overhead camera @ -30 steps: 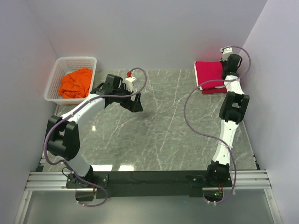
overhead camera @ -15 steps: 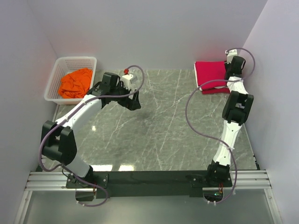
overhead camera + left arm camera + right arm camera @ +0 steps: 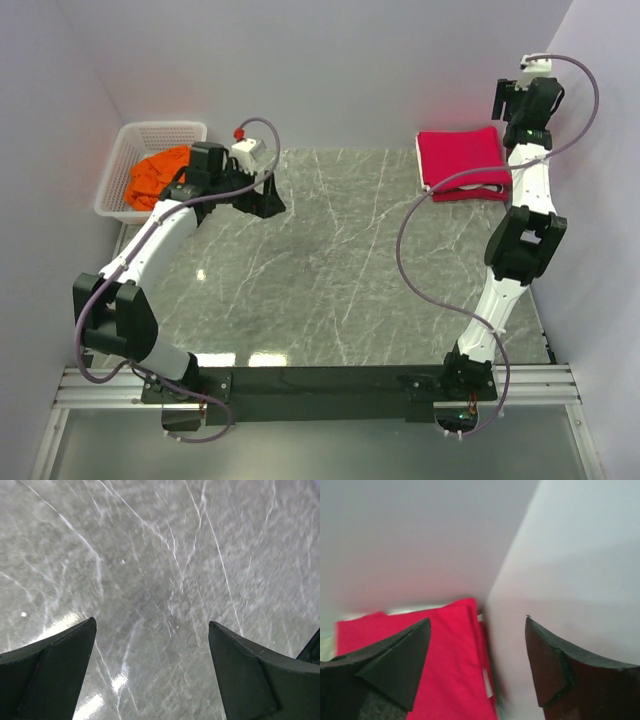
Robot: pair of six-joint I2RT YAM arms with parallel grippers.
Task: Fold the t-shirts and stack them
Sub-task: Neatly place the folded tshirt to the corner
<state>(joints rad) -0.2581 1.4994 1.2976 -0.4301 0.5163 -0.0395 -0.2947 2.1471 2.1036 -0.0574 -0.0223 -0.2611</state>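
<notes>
Orange t-shirt, crumpled in the basket, looks light and floppy; we would pinch a raised fold; left claw and right claw gape empty.

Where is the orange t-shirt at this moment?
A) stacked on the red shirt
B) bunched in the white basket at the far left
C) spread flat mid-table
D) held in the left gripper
B: the orange t-shirt lies bunched inside the white basket, well apart from the folded red t-shirt at the far right.
</notes>
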